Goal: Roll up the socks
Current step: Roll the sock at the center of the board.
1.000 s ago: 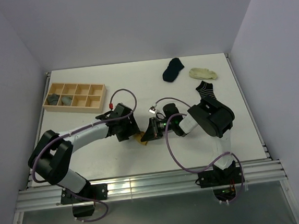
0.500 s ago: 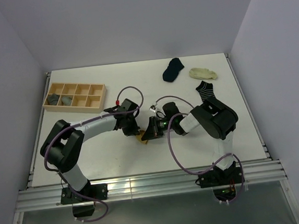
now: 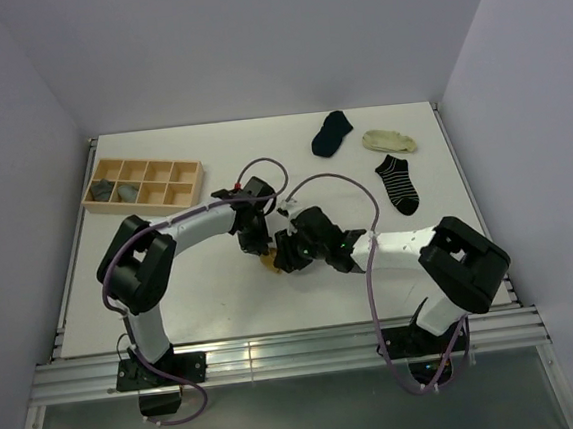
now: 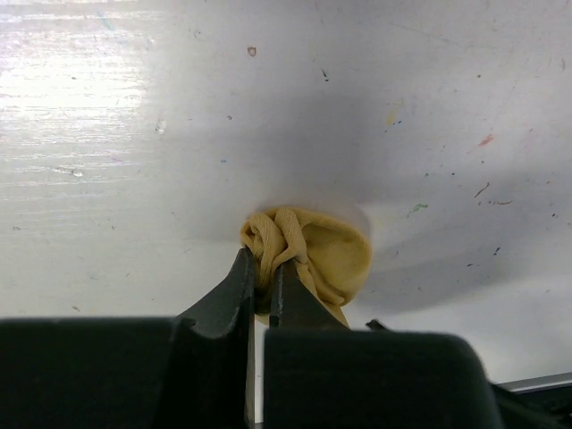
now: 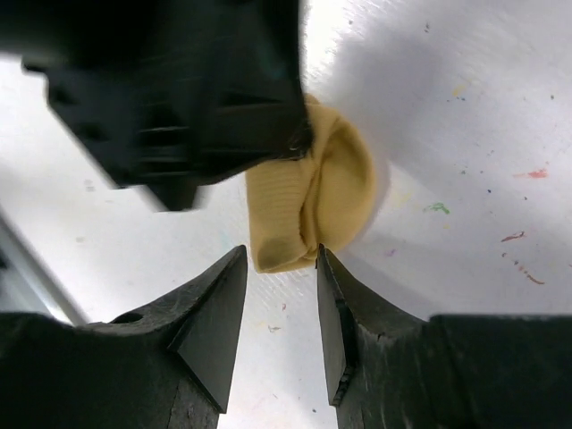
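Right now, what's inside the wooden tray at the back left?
A dark grey sock bundle and a lighter grey bundle sit in the two leftmost near-row compartments of the tray. The other six show bare wood. Anything beneath the bundles is covered.

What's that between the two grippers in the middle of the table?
A bunched mustard-yellow sock, pinched by the left gripper, with the right gripper open at its edge; clearest in the right wrist view.
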